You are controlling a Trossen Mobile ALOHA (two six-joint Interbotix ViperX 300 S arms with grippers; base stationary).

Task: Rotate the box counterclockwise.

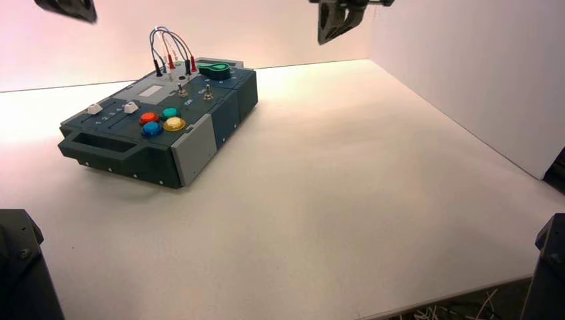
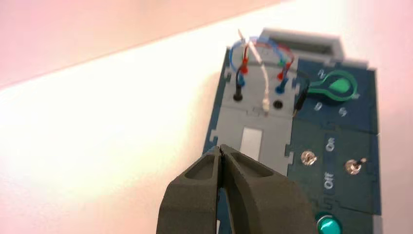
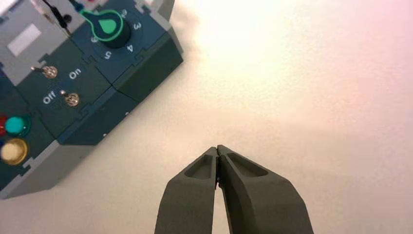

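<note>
Both end effectors, left (image 2: 221, 152) & right (image 3: 216, 148), closed, empty, above table. Risk: push near wires (image 1: 170, 43) snags them; off-centre push slides box vs. rotating.

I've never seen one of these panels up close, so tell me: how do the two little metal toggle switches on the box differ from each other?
In the right wrist view, one toggle switch sits nearer the grey plate; the other toggle switch sits nearer the box's side edge. The first stands close to the On lettering, the second closer to Off. Both are small silver levers on the same dark panel. Their thrown positions are unclear.
</note>
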